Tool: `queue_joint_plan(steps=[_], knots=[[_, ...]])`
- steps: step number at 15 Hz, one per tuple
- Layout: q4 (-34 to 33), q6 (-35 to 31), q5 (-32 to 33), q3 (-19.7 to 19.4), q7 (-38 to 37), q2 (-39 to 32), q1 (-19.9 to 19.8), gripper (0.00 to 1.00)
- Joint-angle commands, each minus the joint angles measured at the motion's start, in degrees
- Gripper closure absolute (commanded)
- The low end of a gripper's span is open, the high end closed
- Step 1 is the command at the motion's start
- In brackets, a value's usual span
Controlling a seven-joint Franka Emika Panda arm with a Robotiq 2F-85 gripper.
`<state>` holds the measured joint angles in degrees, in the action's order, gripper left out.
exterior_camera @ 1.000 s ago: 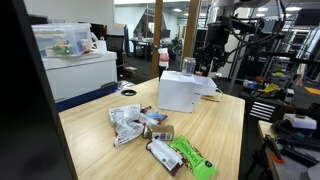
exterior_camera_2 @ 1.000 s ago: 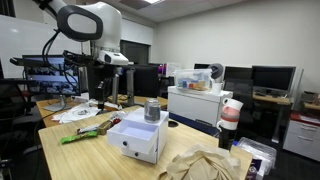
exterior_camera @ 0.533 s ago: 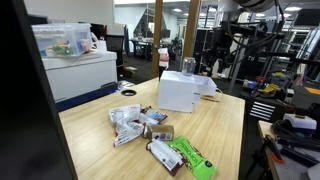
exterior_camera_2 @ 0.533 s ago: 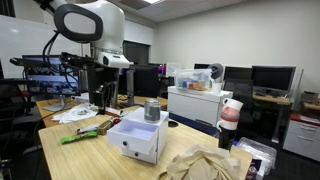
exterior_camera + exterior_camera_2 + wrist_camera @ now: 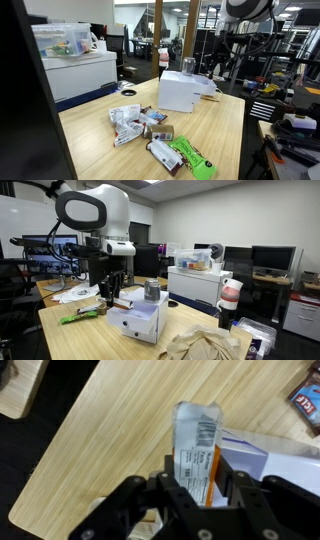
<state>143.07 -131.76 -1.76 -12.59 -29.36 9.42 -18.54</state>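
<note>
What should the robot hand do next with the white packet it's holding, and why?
Probably slide sideways a little, toward the white box. The gripper is shut on the white packet, and in the wrist view the packet hangs over bare table, with the box's corner just beside it. The grip looks firm, so no regrasp seems needed.

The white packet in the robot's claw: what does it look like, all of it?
The white plastic packet is a flat, shiny pouch with a white barcode patch and an orange label below it. It is held nearly level, slightly tilted, one end pinched in the black gripper. It hangs above the light wooden table, by the corner of a white box. Its contents cannot be made out.
</note>
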Motion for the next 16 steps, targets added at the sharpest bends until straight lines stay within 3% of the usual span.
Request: queue_joint_plan(steps=[1, 7, 16], knots=[[0.06, -3.49, 1.88, -0.72, -2.12, -2.13, -0.83, 0.83], [-1.62, -6.86, 3.22, -2.65, -2.3, -5.24, -0.98, 0.83], [-6.4, -6.27, 3.24, -3.36, -2.32, -8.14, -0.18, 0.83]])
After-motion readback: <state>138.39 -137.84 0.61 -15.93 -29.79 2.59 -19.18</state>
